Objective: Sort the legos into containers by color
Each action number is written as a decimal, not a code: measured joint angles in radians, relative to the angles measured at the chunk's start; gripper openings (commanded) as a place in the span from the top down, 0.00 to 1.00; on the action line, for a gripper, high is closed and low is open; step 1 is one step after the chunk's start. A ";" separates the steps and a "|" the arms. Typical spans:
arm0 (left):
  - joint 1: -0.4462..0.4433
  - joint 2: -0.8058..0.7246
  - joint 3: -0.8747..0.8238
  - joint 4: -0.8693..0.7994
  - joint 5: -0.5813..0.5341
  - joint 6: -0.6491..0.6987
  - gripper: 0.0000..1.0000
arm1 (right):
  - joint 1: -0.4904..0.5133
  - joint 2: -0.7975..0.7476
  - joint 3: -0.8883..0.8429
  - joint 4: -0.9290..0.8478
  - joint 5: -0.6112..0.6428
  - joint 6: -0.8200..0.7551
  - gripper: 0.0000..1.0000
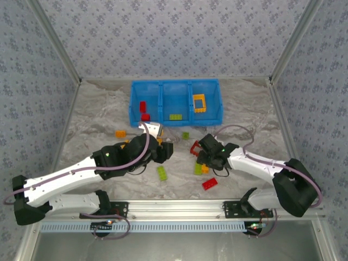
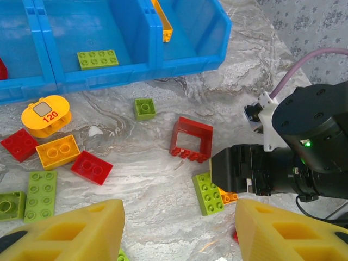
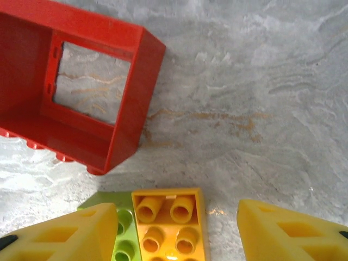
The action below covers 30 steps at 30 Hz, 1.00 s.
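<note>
One orange plastic brick (image 3: 169, 223) near a hollow red frame (image 3: 81, 81)

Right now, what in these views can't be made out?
- Right wrist view: orange brick, cut off by the bottom edge.
- Left wrist view: red brick in the left compartment, cut by the left edge.
- Left wrist view: orange frame in the right compartment, cut by the top edge.
</note>
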 measured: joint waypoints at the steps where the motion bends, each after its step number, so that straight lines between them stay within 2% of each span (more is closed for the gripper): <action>1: 0.000 0.000 0.000 0.000 0.000 0.000 0.44 | -0.002 0.005 0.000 0.007 0.000 0.000 0.37; 19: 0.000 0.026 0.000 0.006 0.001 0.000 0.45 | 0.009 0.059 0.000 0.026 -0.003 0.018 0.41; 30: -0.013 0.026 0.000 0.047 0.059 0.008 0.45 | 0.023 0.055 -0.018 0.029 0.008 0.045 0.63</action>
